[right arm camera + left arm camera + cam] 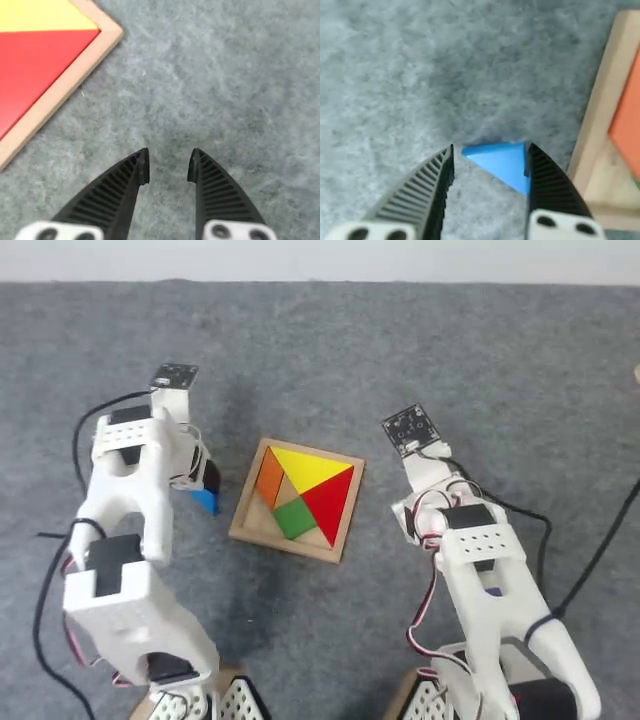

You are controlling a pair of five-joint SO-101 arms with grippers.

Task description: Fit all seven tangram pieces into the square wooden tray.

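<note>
My left pincer (490, 150) is spread around the small blue triangular tangram piece (505, 162): one finger (545, 175) presses its straight edge, the other stops just short of its sharp tip, a sliver of grey between. The piece lies on the grey felt surface (420, 65), just beside the square wooden tray (597, 115), close to its raised rim. There is wide open felt on the far side. My right pincer (168, 165) hangs with jaws parted and nothing between them, over bare felt near the tray's opposite corner. In the tray sit a yellow triangle (305, 468), a red triangle (330, 502), a green square (294, 518) and an orange piece (270, 480), edges flush. Bare wood shows at the middle and along the near rim.
</note>
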